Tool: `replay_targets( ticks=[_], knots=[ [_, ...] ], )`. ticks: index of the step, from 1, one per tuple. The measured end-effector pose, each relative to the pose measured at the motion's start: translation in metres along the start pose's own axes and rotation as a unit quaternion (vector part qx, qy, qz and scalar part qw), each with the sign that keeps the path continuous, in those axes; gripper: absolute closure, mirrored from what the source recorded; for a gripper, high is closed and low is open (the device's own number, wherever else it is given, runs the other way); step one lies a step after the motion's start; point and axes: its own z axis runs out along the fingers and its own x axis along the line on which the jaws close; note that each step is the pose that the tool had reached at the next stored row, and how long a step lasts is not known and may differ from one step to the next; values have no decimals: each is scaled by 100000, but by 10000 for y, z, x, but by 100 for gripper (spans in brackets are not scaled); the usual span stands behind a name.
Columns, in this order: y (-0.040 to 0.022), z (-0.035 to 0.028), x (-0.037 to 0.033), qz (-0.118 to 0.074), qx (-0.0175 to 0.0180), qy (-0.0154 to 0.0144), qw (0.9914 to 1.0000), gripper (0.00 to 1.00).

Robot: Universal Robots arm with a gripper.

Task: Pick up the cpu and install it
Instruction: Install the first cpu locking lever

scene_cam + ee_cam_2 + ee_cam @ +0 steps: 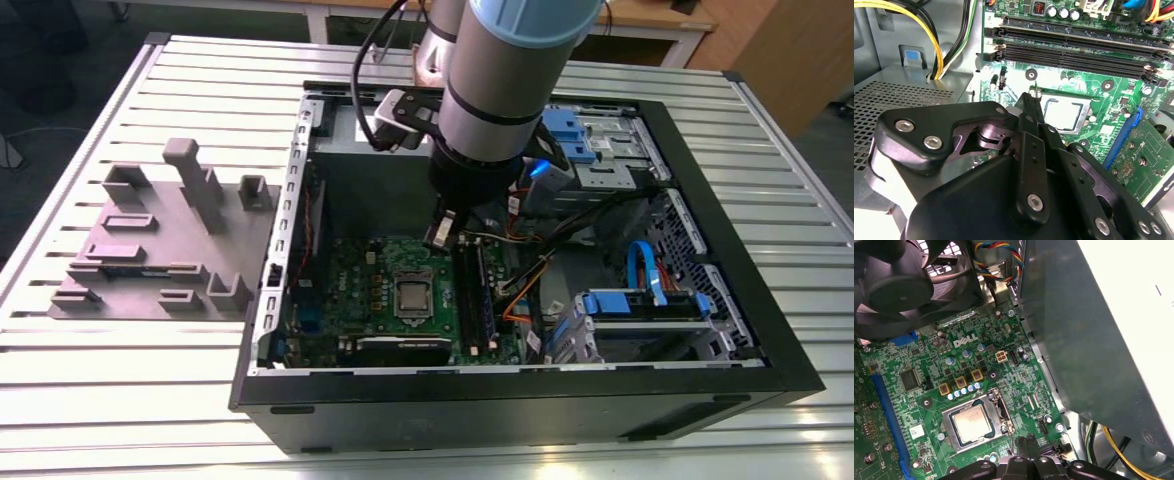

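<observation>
The cpu [412, 296] lies flat in the socket of the green motherboard [360, 268] inside the open computer case. Its silvery square top shows in both wrist views [1064, 112] [971, 424]. My gripper [441, 238] hangs over the board just behind the socket, a short way above it. In the second wrist view the black fingers [1030, 100] are pressed together into a thin blade with nothing between them. Their tips [1024, 441] point down beside the socket's metal lever [1003, 412], apart from the cpu.
The black case wall [534, 385] rings the board. A grey power supply box [1094, 340], a black fan [899, 285], memory slots [1079, 45] and yellow cables [949, 45] crowd the socket. A grey fixture block [154, 240] stands on the slatted table at the exterior view's left.
</observation>
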Motion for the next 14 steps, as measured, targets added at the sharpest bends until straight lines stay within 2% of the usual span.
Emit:
replay_targets(
  ticks=[5, 10, 12, 14],
  knots=[
    [-1, 0, 3, -352, -12, 31, 99999, 89],
    [-3, -1, 9, -2655, -34, 222, 99964, 89],
    [-5, -1, 10, -3714, 67, 259, 99931, 89],
    [-5, -1, 12, -4331, 382, 133, 99905, 89]
  ],
)
